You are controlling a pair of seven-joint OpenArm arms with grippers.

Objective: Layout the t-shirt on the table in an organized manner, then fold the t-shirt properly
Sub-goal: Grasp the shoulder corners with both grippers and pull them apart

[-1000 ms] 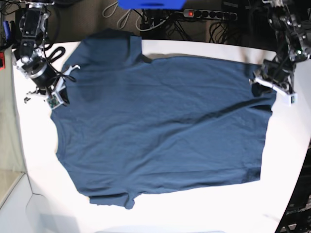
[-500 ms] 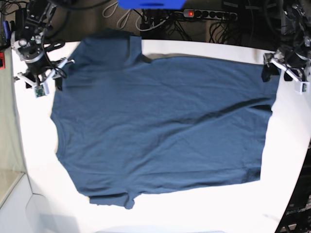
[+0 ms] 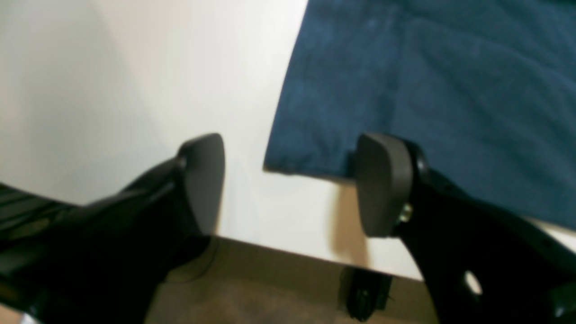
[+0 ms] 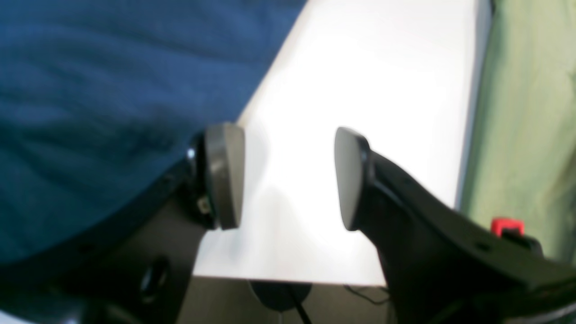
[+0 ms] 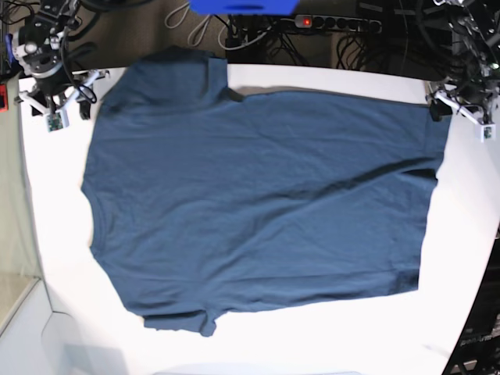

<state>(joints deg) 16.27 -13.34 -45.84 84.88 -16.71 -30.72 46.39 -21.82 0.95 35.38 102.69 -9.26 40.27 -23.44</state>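
- Left gripper (image 3: 290,184): pads (image 3: 384,182) set wide apart, nothing held between them; blue cloth and white surface in the gap; one pad just over the shirt's corner, at the far edge of the table (image 3: 112,90)
- Right gripper (image 4: 288,177): pads (image 4: 225,175) parted, empty; white tabletop between them; blue cloth beside the one pad, not gripped
- The t-shirt (image 5: 258,203): spread nearly flat across the table, one layer, hem toward the left arm, neck toward the right arm; one sleeve hanging partly past the far edge, the other lying near the front edge with a small turned-under fold; a long shallow crease across the middle
- Progress, as a judgement: laying-out close to done, both grippers off the cloth; all of the folding left, and perhaps a tidy of the sleeves and crease first
- Surroundings: power strip (image 5: 332,23) with a red light and loose cables (image 5: 266,43) on the floor behind the table; blue object (image 5: 242,6) at the top edge, kind unclear; green fabric (image 4: 526,112) beside the table in the right wrist view
- Obstructions: none lying on the shirt; far sleeve over the table edge the likeliest nuisance for a clean fold
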